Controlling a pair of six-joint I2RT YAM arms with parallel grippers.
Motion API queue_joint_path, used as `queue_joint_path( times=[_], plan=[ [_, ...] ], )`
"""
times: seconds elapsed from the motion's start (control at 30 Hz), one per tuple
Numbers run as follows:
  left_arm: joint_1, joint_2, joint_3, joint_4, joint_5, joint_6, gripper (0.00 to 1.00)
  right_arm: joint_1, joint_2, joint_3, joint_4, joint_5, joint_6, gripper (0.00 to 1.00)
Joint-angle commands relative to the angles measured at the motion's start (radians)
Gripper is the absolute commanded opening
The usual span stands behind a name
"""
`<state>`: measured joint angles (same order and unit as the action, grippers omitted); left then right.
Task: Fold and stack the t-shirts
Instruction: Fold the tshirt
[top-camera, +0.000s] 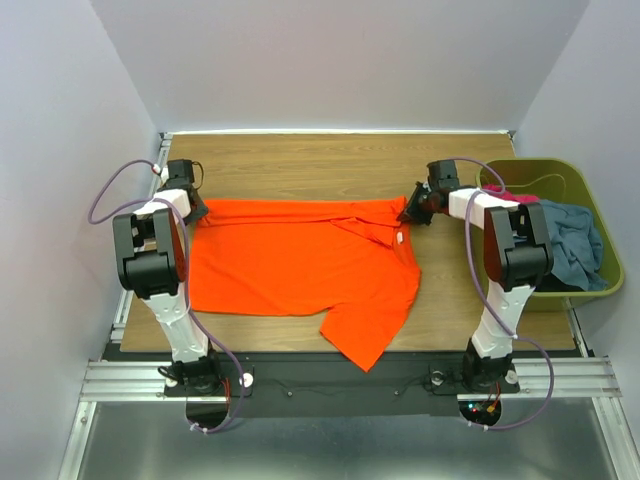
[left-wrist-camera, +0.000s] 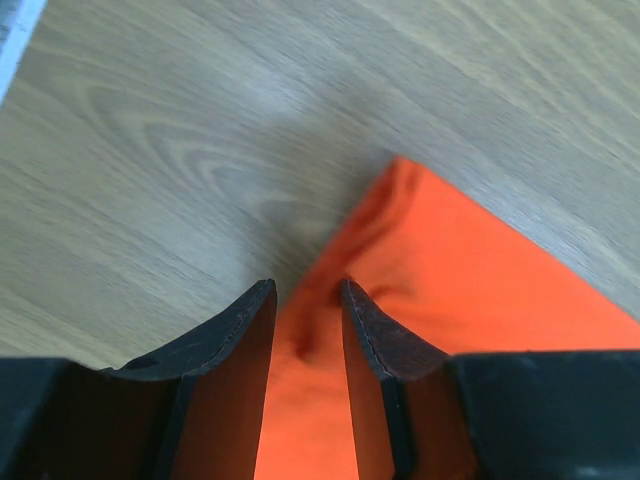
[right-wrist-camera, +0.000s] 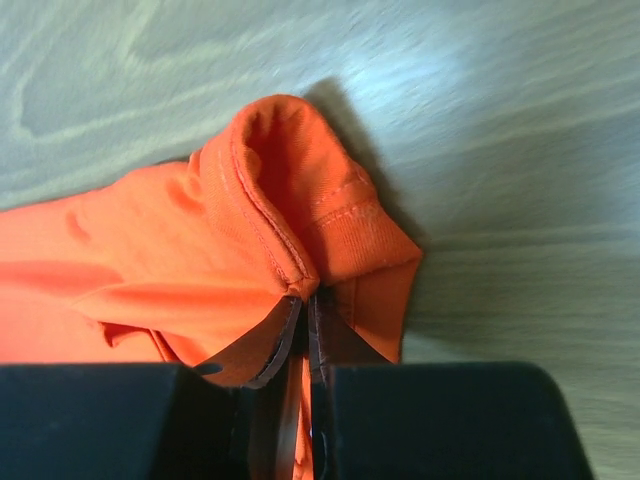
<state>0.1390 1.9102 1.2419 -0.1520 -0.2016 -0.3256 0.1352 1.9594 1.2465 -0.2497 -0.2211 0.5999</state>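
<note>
The bright orange t-shirt (top-camera: 300, 260) lies spread flat across the wooden table, one sleeve pointing toward the near edge. My left gripper (top-camera: 197, 210) is at its far left corner. In the left wrist view the left gripper (left-wrist-camera: 307, 288) is open, its fingers partly drawn in astride the orange cloth (left-wrist-camera: 450, 290), with a gap still between them. My right gripper (top-camera: 412, 213) is at the far right corner. In the right wrist view the right gripper (right-wrist-camera: 305, 295) is shut on a bunched hem of the orange shirt (right-wrist-camera: 190, 240). A blue-grey t-shirt (top-camera: 575, 245) and a bit of magenta cloth (top-camera: 510, 196) lie in the tub.
An olive-green tub (top-camera: 540, 163) stands off the table's right edge, beside the right arm. Walls close in the far side and both flanks. Bare wood (top-camera: 300, 165) shows beyond the shirt.
</note>
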Motion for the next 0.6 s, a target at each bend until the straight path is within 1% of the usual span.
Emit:
queue_joint_path(
  times=[0.0,0.13,0.23,0.3,0.37,0.4,0.43,0.5,0.53,0.57],
  plan=[
    [0.014,0.018,-0.01,0.012,-0.033,0.014,0.43,-0.042,0.045,0.022,0.03,0.046,-0.018,0.11],
    [0.016,0.012,-0.013,0.02,0.005,0.002,0.43,-0.045,0.064,0.063,0.03,0.046,-0.031,0.11],
    [0.016,-0.008,-0.013,0.019,-0.001,0.005,0.44,-0.048,0.062,0.074,0.029,0.052,-0.048,0.12],
    [0.014,-0.023,-0.013,0.014,-0.009,0.007,0.45,-0.048,0.052,0.083,0.027,0.039,-0.066,0.18],
    [0.016,-0.052,-0.013,0.011,-0.006,0.003,0.48,-0.048,0.039,0.087,0.026,0.014,-0.086,0.24],
    [0.016,-0.077,-0.013,0.009,0.004,0.0,0.51,-0.045,0.021,0.093,0.021,-0.001,-0.098,0.29],
    [0.014,-0.094,-0.013,0.009,0.011,-0.006,0.56,-0.045,0.01,0.094,0.018,-0.003,-0.103,0.31],
    [0.007,-0.138,-0.009,0.009,0.031,-0.018,0.61,-0.046,-0.028,0.099,0.01,-0.004,-0.112,0.33],
    [0.002,-0.152,-0.007,0.011,0.04,-0.021,0.65,-0.045,-0.04,0.102,0.01,0.002,-0.114,0.33],
    [-0.004,-0.163,-0.002,0.015,0.047,-0.021,0.66,-0.045,-0.048,0.108,0.009,0.006,-0.115,0.34]
  ],
)
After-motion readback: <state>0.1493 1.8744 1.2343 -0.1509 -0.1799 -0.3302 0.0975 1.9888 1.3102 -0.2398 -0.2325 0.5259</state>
